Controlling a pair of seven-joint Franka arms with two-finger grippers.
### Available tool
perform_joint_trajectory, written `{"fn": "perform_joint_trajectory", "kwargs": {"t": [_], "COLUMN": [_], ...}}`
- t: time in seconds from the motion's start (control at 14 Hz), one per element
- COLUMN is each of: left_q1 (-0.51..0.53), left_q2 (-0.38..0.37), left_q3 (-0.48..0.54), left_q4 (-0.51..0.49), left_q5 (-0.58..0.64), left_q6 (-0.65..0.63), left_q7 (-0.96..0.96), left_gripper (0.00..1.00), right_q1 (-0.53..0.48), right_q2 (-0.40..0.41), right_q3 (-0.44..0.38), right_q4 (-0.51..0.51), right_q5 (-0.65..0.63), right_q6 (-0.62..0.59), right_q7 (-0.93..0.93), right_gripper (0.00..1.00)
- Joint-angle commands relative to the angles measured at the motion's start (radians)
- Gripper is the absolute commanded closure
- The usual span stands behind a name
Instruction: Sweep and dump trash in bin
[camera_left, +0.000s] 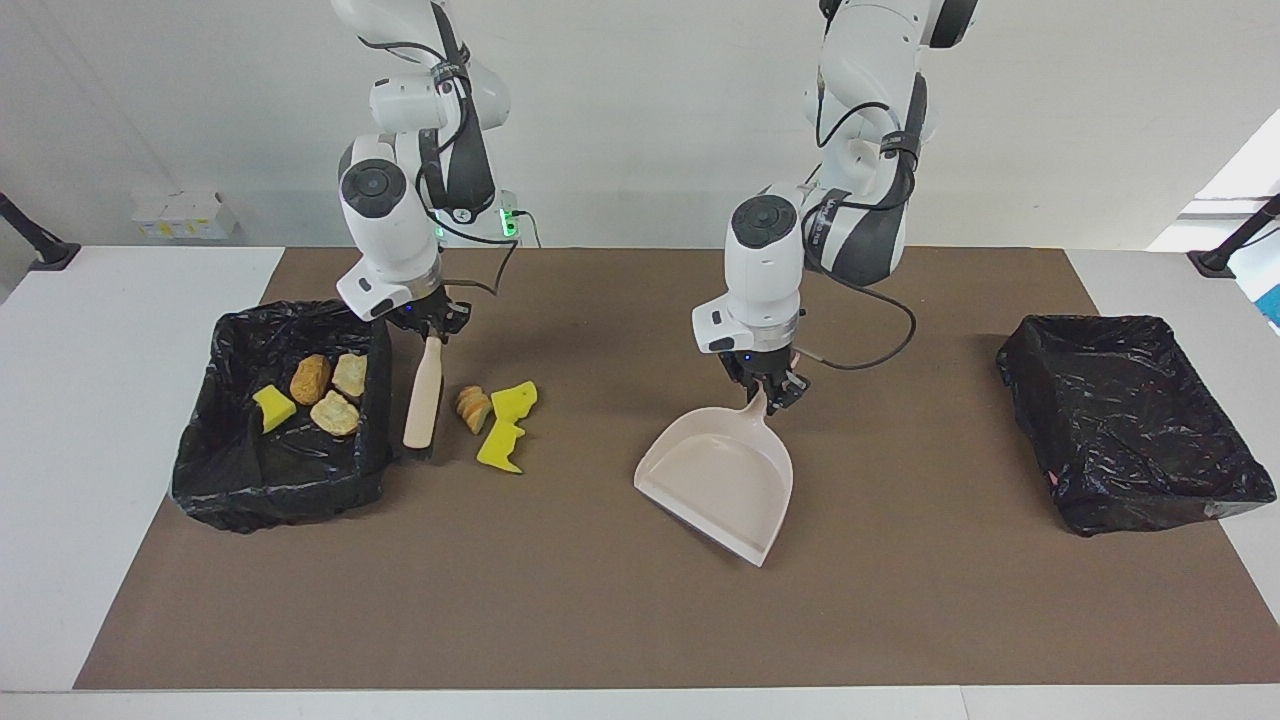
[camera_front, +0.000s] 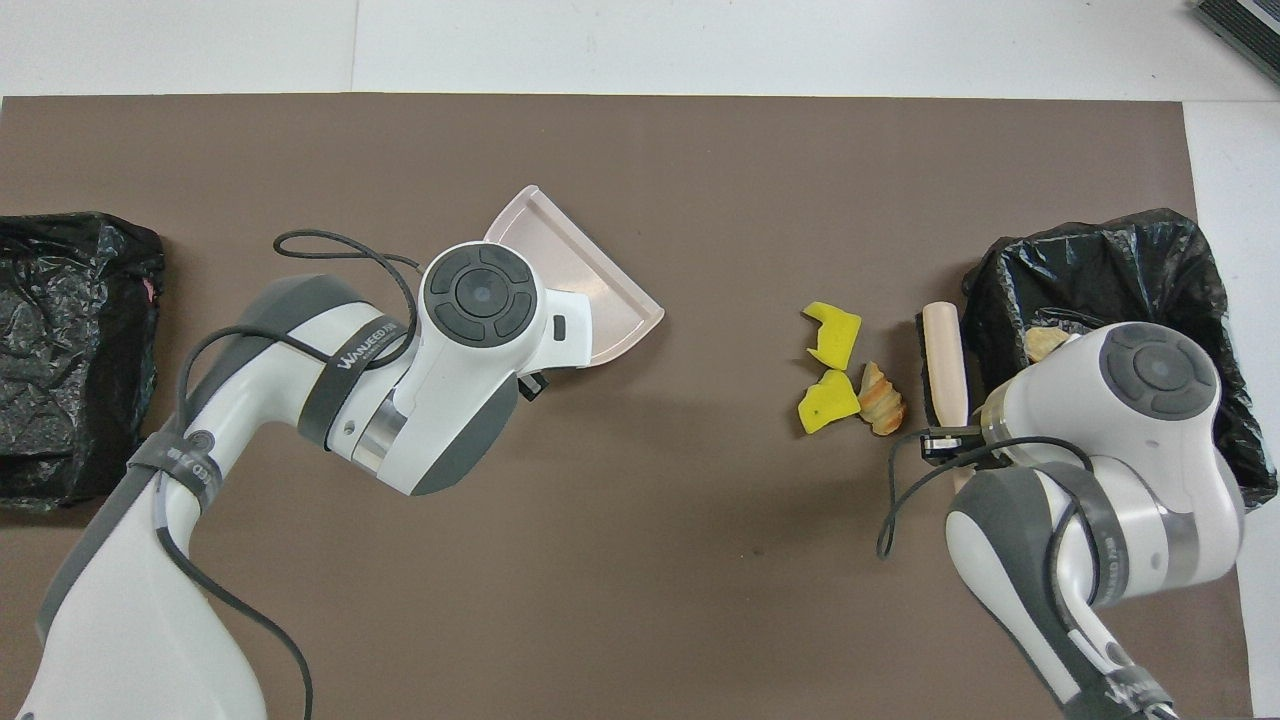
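on the brown mat (camera_left: 600, 620), toward the right arm's end of the table, three scraps of trash (camera_left: 495, 422) lie loose in a small cluster: a golden roll (camera_left: 472, 407) touching two yellow sponge pieces, one of them jagged (camera_left: 502, 447). more scraps, rolls and a yellow piece, already sit in the black-lined bin (camera_left: 285, 480) just beside that cluster. the brush (camera_left: 422, 395) is held at a low slant between the bin and the loose scraps, its dark bristles down at the mat, its handle gripped at the top by the right gripper (camera_left: 428, 325), fingers closed on it. the left gripper (camera_left: 765, 392) is clamped on the handle of the dustpan (camera_left: 722, 478), which is tilted and turned so that its open mouth faces roughly toward the scraps, though it is well apart from them, nearer the middle of the mat. judging by this, the step in hand is lining up for the sweep: brush placed on the bin side of the trash, pan not yet in position. the next move likely calls for bringing the pan's lip flat to the mat close to the scraps, then drawing the brush across them into it without scattering the light sponge bits. a second lined bin (camera_left: 1130, 420) sits at the left arm's end. the mat covers a white table (camera_left: 100, 400), with a plain pale wall behind the arms.
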Motion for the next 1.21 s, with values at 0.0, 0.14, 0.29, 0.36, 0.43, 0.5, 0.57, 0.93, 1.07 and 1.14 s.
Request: {"fn": "perform_joint_trajectory", "kwargs": {"t": [0.0, 0.14, 0.29, 0.36, 0.43, 0.5, 0.57, 0.93, 1.07, 1.14], "left_q1": [0.002, 0.006, 0.049, 0.046, 0.029, 0.011, -0.004, -0.009, -0.009, -0.009], "left_q2": [-0.048, -0.054, -0.054, -0.062, -0.081, -0.098, -0.115, -0.131, -0.137, -0.141], "left_q3": [-0.006, -0.006, -0.010, -0.012, -0.010, -0.007, -0.007, -0.007, -0.007, -0.007], "left_q4": [-0.057, -0.070, -0.096, -0.121, -0.152, -0.187, -0.211, -0.232, -0.244, -0.255], "left_q5": [0.018, 0.016, -0.016, -0.016, -0.016, -0.016, -0.015, -0.013, -0.013, -0.015], "left_q6": [-0.043, -0.062, -0.010, 0.021, 0.051, 0.075, 0.085, 0.069, 0.069, 0.070], "left_q7": [0.243, 0.388, 0.590, 0.612, 0.612, 0.612, 0.612, 0.614, 0.614, 0.612], "left_gripper": [1.00, 1.00, 1.00, 1.00, 1.00, 1.00, 1.00, 1.00, 1.00, 1.00], "right_q1": [0.004, 0.001, 0.005, 0.007, 0.010, 0.020, 0.042, 0.114, 0.166, 0.198], "right_q2": [-0.010, 0.020, 0.034, 0.045, 0.053, 0.060, 0.067, 0.142, 0.160, 0.172], "right_q3": [0.014, 0.014, 0.014, 0.014, 0.016, 0.016, 0.014, 0.016, 0.016, 0.016], "right_q4": [-0.019, -0.037, -0.066, -0.067, -0.067, -0.067, -0.065, -0.030, -0.019, 0.001], "right_q5": [0.027, 0.062, 0.070, 0.071, 0.073, 0.079, 0.102, 0.129, 0.139, 0.155], "right_q6": [0.027, 0.075, 0.137, 0.149, 0.154, 0.162, 0.163, 0.227, 0.232, 0.232], "right_q7": [-0.057, -0.084, -0.089, -0.088, -0.080, -0.074, -0.072, -0.048, -0.004, 0.024], "right_gripper": [1.00, 1.00, 1.00, 1.00, 1.00, 1.00, 1.00, 1.00, 1.00, 1.00]}}
